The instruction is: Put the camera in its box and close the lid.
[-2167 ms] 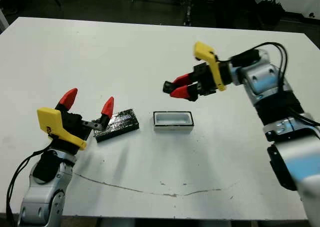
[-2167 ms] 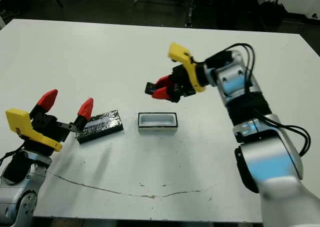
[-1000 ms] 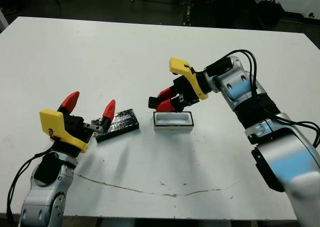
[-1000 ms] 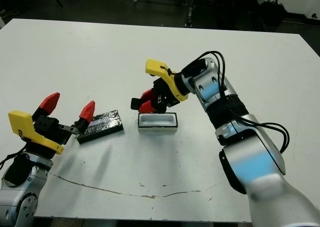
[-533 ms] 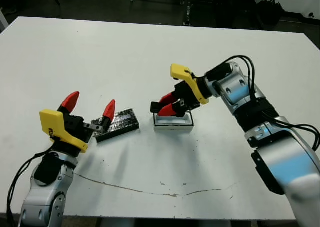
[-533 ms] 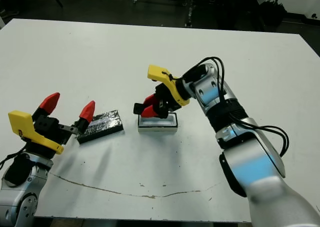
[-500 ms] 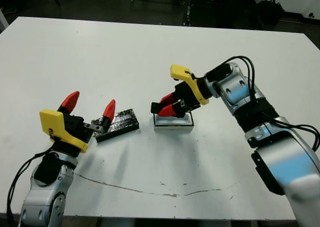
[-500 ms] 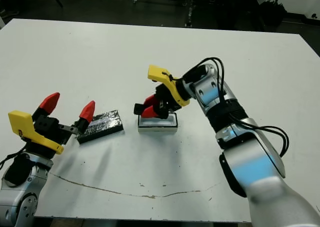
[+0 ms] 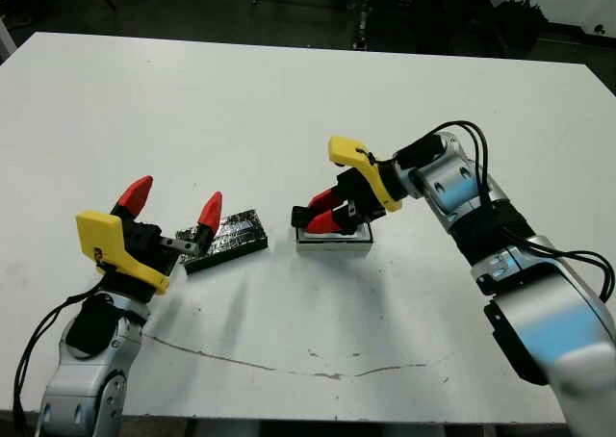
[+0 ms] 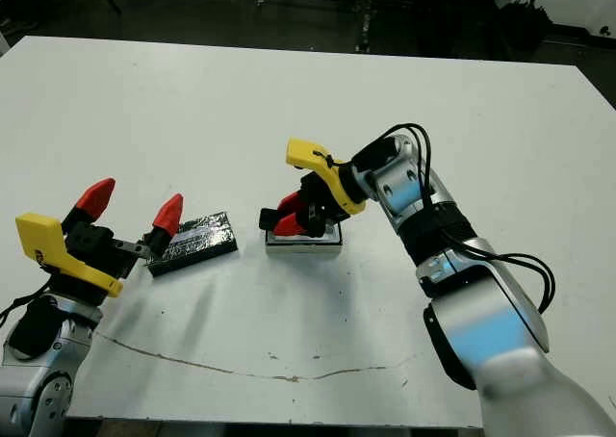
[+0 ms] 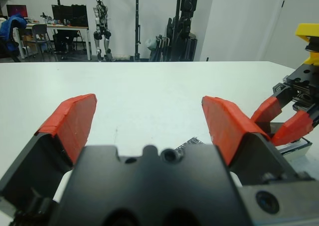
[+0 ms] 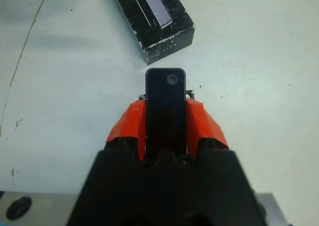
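1. Count of things on the white desk (image 9: 289,100): one camera (image 12: 165,106), one box (image 9: 334,236), one lid (image 9: 226,242), plus two grippers.
2. Camera, a small flat black bar, sits clamped between the red fingers (image 12: 205,128) of the right gripper (image 9: 322,213); the jaws are clenched on it, and its free end sticks out past the fingertips.
3. In the head views that gripper is at the centre of the frame, right over the left end of the box, the camera's tip reaching past the box's left edge. Whether the camera touches the tray I cannot tell.
4. Box, white inside with a thin dark rim, lies just right of centre, partly hidden under the gripper.
5. Lid, glossy black with silvery flecks, lies flat left of the box, apart from it, in the left-centre of the frame.
6. Left gripper (image 9: 173,206) is at lower left, just beside the lid's left end, jaws released and spread wide, holding nothing.
7. Against half a second earlier, the right gripper has come lower and nearer the box, the camera now down at the tray's left end. Lid, box and left gripper lie as before.
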{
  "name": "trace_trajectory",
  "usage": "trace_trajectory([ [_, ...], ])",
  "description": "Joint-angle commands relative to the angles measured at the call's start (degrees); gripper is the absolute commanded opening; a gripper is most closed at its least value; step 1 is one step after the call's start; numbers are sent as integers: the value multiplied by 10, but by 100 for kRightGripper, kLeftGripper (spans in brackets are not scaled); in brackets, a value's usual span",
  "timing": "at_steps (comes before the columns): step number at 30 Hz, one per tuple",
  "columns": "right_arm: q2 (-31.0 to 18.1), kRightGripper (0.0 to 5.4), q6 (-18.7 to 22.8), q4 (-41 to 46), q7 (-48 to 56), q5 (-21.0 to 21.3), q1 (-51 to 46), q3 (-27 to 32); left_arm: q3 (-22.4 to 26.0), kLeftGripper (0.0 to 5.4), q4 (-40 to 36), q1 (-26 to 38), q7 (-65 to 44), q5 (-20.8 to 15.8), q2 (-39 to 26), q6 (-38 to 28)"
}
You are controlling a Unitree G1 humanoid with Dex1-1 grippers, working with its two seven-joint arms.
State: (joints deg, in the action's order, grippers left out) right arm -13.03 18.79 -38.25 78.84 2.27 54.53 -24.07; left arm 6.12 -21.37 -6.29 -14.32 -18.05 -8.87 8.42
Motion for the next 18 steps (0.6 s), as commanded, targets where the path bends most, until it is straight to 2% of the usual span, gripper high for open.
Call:
trace_trajectory([
  [1, -13, 167, 5, 10, -4, -3, -15, 6, -3, 540, -3, -8, 4, 5, 1, 3],
  [8, -16, 167, -14, 5, 3, -10, -26, 16, -3, 540, -1, -8, 0, 1, -2, 3],
  [18, -22, 167, -8, 2, -2, -8, -28, 19, -4, 540, -2, -13, -2, 3, -1, 0],
])
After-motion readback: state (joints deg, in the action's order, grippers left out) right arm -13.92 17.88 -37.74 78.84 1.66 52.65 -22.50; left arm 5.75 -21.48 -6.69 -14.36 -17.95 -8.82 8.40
